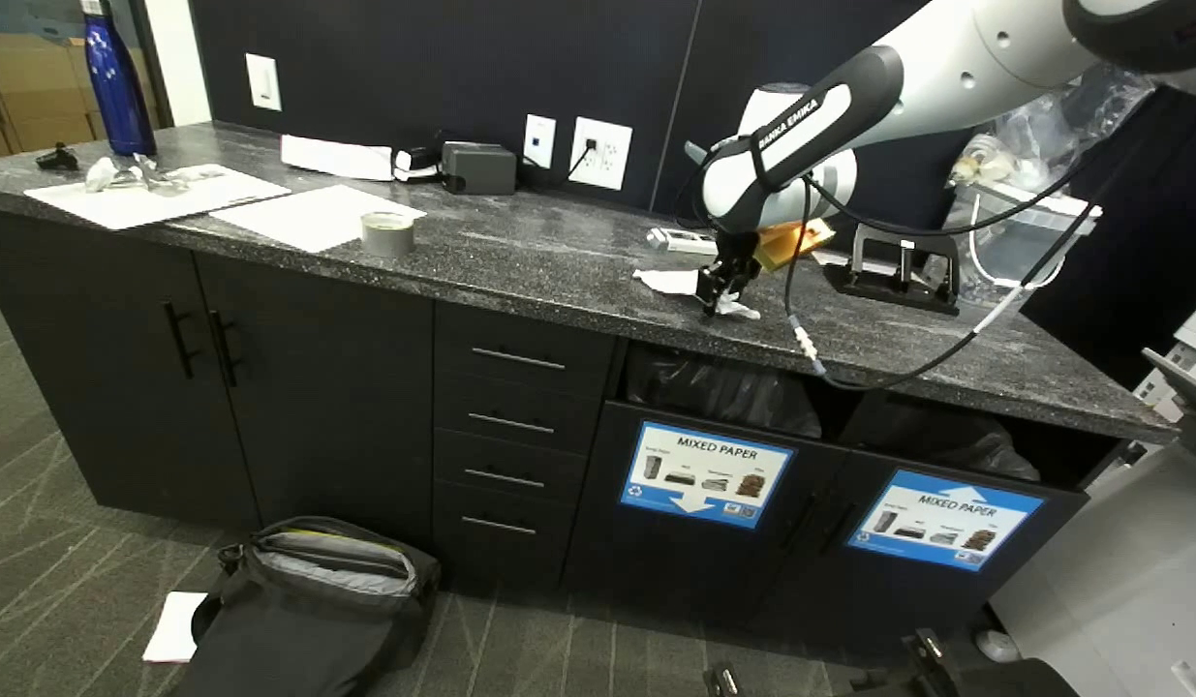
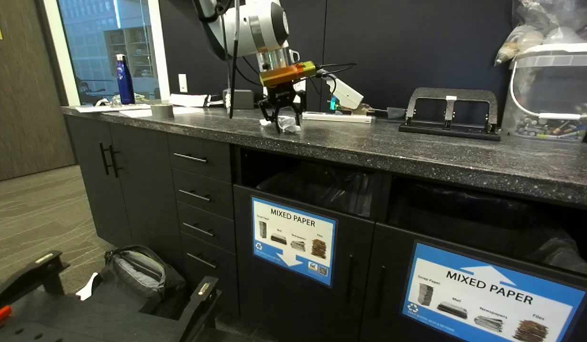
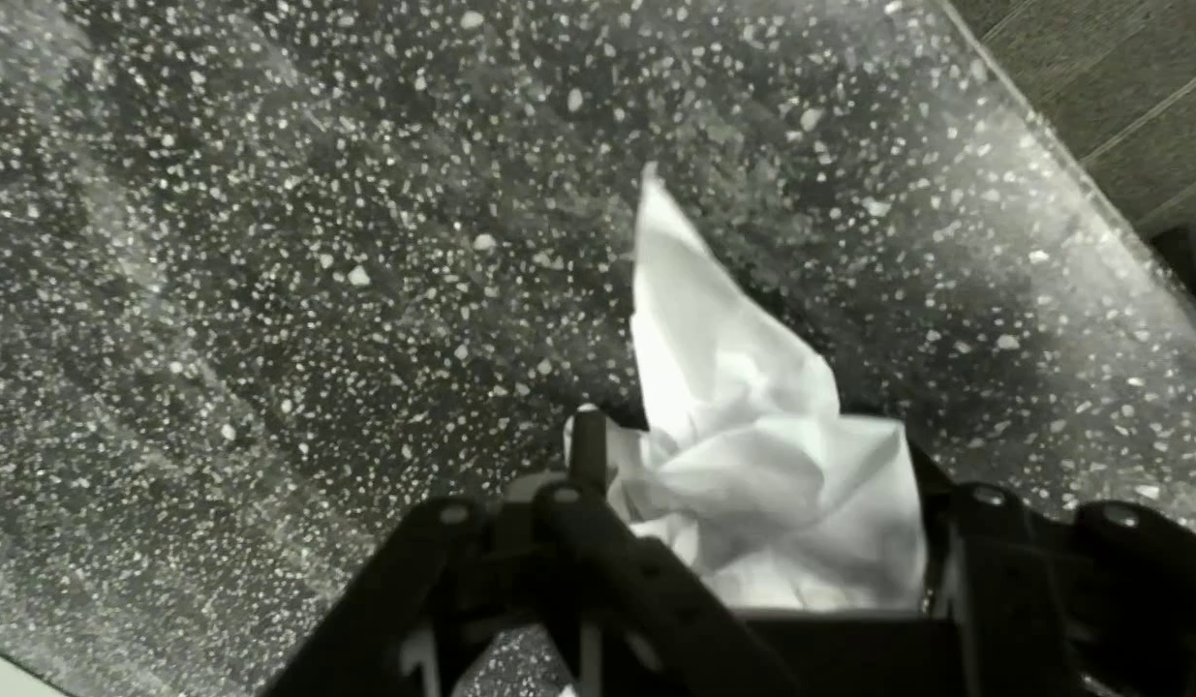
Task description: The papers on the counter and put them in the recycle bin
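Note:
My gripper point(image 1: 716, 302) points down at the dark speckled counter point(image 1: 559, 254), above the left bin opening. Its fingers stand wide apart on either side of a crumpled white paper point(image 3: 782, 484), which fills the gap in the wrist view; whether both press on it I cannot tell. That paper point(image 2: 289, 124) rests on the counter, and a white piece point(image 1: 667, 281) juts out left of the fingers. More crumpled papers point(image 1: 123, 176) lie at the far left on a flat sheet. Below the counter, the recycle bin point(image 1: 723, 392) shows a bag through its opening, over a MIXED PAPER sign.
A hole punch point(image 2: 449, 114) and a clear bucket point(image 2: 552, 95) stand to the right. Towards the left are a tape roll point(image 1: 387, 237), flat white sheets point(image 1: 317, 215), a grey box point(image 1: 478, 168) and a blue bottle point(image 1: 118, 87). The arm's cable point(image 1: 888, 380) droops over the counter's front edge.

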